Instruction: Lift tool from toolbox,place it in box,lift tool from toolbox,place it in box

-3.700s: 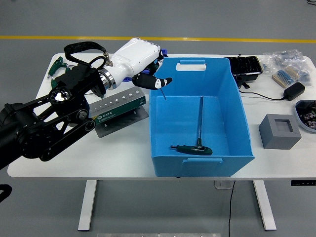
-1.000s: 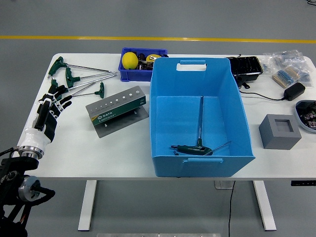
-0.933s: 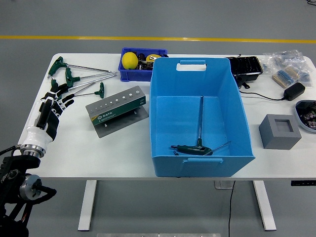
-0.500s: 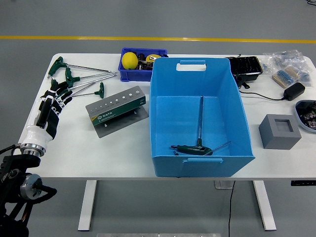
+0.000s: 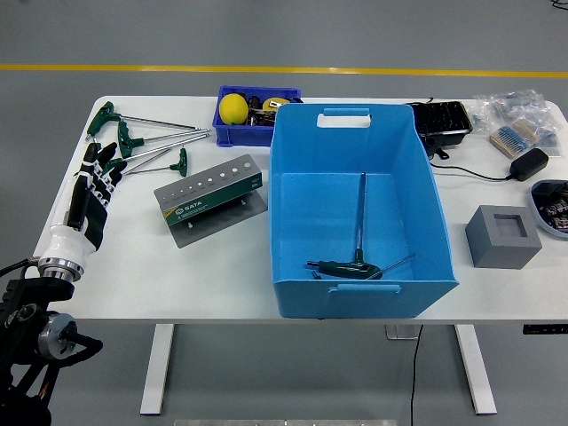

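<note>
The left hand [image 5: 93, 182] sat at the left of the frame, fingers spread and empty, just below the loose T-handle wrenches [image 5: 142, 138] in the upper left. Two tools [image 5: 359, 257] lay in the blue box [image 5: 355, 209] at center, near its front wall. The green tool holder [image 5: 213, 195] stood between hand and box. The next pick probably called for closing on a green handle, not the thin shaft, then lifting clear before crossing. Open table lay below the holder; the table's left edge was close, and the box wall needed clearing.
</note>
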`<state>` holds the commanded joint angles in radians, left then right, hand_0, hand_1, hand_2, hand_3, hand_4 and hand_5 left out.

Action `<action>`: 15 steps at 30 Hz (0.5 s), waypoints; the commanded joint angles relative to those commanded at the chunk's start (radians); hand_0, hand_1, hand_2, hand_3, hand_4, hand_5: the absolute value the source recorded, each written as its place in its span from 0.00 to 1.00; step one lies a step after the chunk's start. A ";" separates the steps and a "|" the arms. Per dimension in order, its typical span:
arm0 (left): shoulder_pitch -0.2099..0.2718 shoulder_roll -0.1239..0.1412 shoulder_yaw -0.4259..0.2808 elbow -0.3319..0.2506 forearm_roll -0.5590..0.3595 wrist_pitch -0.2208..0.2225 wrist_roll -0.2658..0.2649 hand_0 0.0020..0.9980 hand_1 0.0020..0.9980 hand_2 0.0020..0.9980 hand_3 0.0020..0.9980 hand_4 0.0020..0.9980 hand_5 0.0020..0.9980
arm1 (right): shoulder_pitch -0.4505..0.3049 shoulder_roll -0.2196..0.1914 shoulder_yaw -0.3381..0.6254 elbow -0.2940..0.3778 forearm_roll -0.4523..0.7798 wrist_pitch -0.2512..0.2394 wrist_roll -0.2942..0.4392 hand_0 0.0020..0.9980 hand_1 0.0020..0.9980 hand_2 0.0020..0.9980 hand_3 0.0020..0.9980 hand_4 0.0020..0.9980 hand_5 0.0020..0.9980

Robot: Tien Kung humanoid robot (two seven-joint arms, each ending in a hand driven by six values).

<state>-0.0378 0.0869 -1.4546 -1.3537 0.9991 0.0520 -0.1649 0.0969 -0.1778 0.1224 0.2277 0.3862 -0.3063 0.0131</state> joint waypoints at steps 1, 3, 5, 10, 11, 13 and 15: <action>0.001 0.001 0.001 0.001 -0.001 -0.001 0.001 0.97 0.83 0.95 0.85 0.92 0.88 | 0.000 0.000 0.001 0.000 -0.002 0.000 0.000 0.68 0.64 0.71 0.57 0.79 0.74; 0.003 0.003 0.003 0.002 -0.001 -0.005 0.004 0.97 0.83 0.95 0.85 0.92 0.88 | -0.001 0.000 0.003 0.000 -0.003 -0.001 -0.001 0.68 0.64 0.71 0.57 0.79 0.74; 0.002 0.004 0.005 0.003 0.001 -0.008 0.007 0.97 0.83 0.95 0.85 0.92 0.88 | -0.001 0.000 0.005 0.000 -0.007 -0.002 -0.002 0.68 0.64 0.71 0.57 0.79 0.74; -0.002 0.004 0.010 0.002 0.003 -0.011 0.011 0.95 0.82 0.93 0.84 0.92 0.88 | -0.001 0.000 0.006 0.001 -0.007 -0.003 -0.002 0.68 0.64 0.71 0.56 0.79 0.74; -0.002 0.005 0.012 0.002 0.004 -0.012 0.012 0.95 0.82 0.93 0.84 0.92 0.88 | -0.001 0.000 0.005 0.001 -0.006 -0.003 -0.002 0.68 0.64 0.71 0.56 0.79 0.74; -0.004 0.005 0.015 0.002 0.003 -0.016 0.014 0.94 0.82 0.93 0.83 0.91 0.88 | 0.001 0.000 0.003 0.001 -0.002 -0.003 -0.001 0.68 0.64 0.71 0.57 0.79 0.74; -0.004 0.005 0.016 0.003 -0.002 -0.016 0.010 0.94 0.82 0.93 0.83 0.91 0.88 | 0.003 0.000 0.000 0.001 0.001 -0.002 0.000 0.68 0.64 0.71 0.57 0.79 0.74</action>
<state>-0.0416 0.0921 -1.4381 -1.3512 0.9970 0.0355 -0.1548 0.1000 -0.1777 0.1227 0.2286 0.3875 -0.3084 0.0130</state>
